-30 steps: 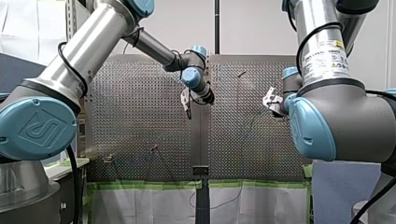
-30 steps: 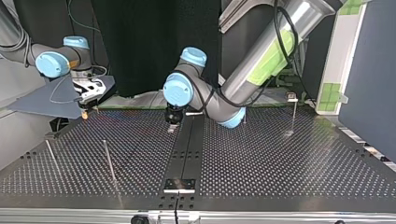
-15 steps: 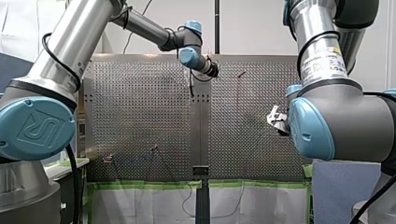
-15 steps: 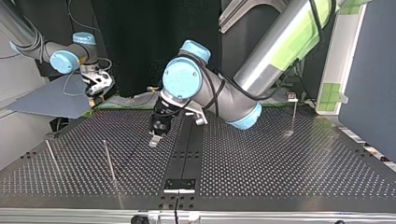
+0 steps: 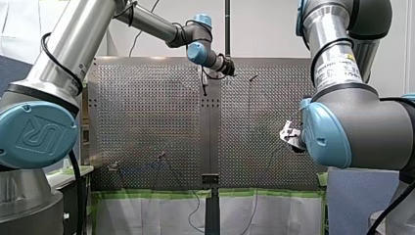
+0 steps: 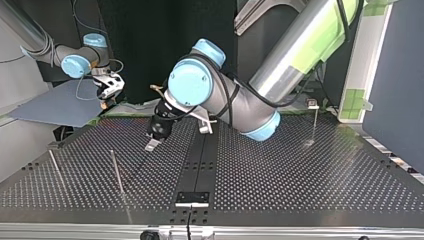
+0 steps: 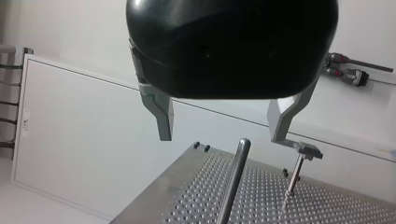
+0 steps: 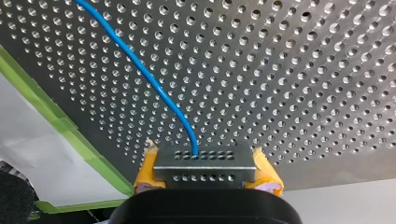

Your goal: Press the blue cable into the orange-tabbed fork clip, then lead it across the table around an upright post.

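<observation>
**Right gripper**: the yellow pads stand wide apart, with a perforated metal piece between them that the blue cable runs into. The cable leaves the metal piece and runs out over the perforated table, near the green tape along its edge.

**Left gripper**: the metal fingers are spread wide and hold nothing. A post stands upright ahead of the gap and touches neither finger. A capped post stands farther off, beside it.

**Change over the last second, left gripper:** In the top view it has swung from the dark centre strip toward the view's left, and it now hangs just above the table. In the front view it has moved up toward the table's far end.

**Change over the last second, right gripper:** In the top view it has drawn back from the table's far-left corner. In the front view it sits lower than before. The cable is seen only in the wrist view.
</observation>
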{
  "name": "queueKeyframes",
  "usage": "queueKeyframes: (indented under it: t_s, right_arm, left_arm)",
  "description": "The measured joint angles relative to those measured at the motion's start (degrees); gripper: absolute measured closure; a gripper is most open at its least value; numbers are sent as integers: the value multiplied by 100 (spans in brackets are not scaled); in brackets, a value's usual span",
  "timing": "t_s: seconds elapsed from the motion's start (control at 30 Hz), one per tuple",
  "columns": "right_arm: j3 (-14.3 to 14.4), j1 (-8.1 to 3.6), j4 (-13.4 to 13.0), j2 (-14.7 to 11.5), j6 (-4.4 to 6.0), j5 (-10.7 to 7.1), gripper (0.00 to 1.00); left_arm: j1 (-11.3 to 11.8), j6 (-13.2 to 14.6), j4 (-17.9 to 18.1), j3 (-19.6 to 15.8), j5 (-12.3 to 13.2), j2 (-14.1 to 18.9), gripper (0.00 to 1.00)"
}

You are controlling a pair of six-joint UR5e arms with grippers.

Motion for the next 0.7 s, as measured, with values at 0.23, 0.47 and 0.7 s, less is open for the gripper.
queueKeyframes:
  t_s: [0.23, 0.47, 0.7]
  right_arm:
    - [1, 15, 18, 1, -5, -2, 100]
    - [2, 25, 10, 1, -12, -7, 100]
    - [1, 28, 2, 4, -21, -7, 100]
  left_arm:
    - [-174, 146, -341, 340, -1, -270, 1]
    - [-350, 545, -755, 755, -229, -655, 1]
    - [-374, 841, -1176, 1174, -317, -752, 1]
